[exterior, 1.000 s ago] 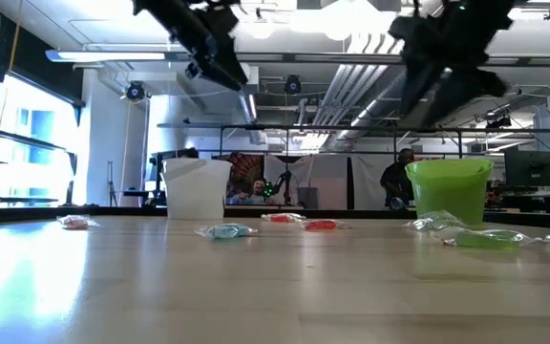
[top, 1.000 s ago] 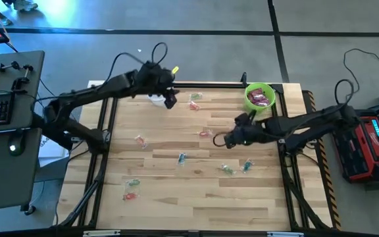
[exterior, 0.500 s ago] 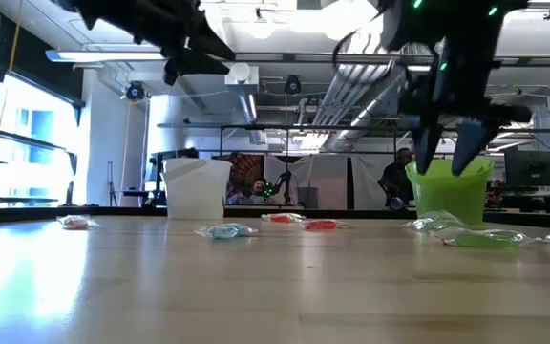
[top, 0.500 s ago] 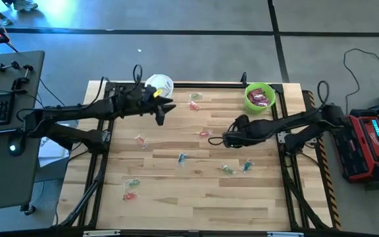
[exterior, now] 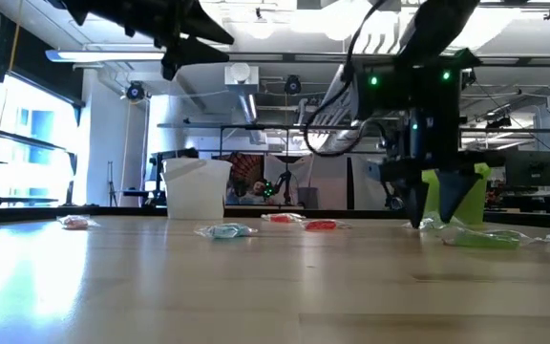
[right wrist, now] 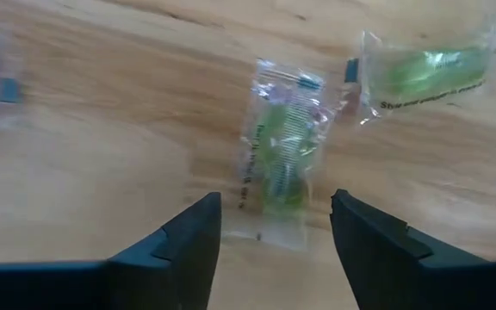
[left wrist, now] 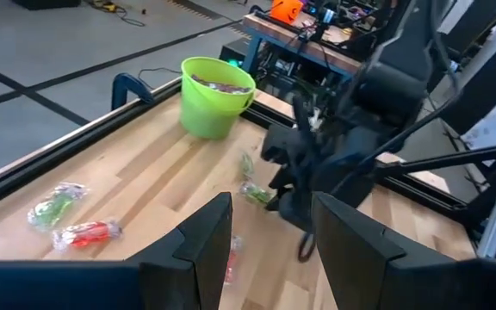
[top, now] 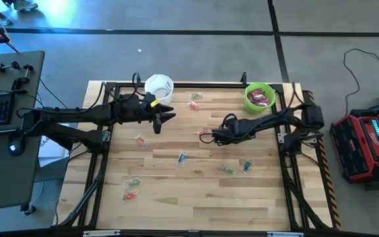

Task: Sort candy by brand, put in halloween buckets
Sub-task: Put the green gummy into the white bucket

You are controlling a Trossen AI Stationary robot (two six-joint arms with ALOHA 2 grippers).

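Right wrist view shows the right gripper point(right wrist: 274, 237), fingers apart, over a green clear-wrapped candy point(right wrist: 280, 164); left gripper point(top: 165, 116) hovers parted at ten o'clock.

Candy point(top: 181, 158) scattered mid-table point(top: 176, 191), two buckets point(top: 158, 85) along far edge

Grey floor point(top: 196, 46) around the wooden table point(top: 176, 178); bright window point(exterior: 12, 143), exposed ceiling ducts point(exterior: 285, 67).
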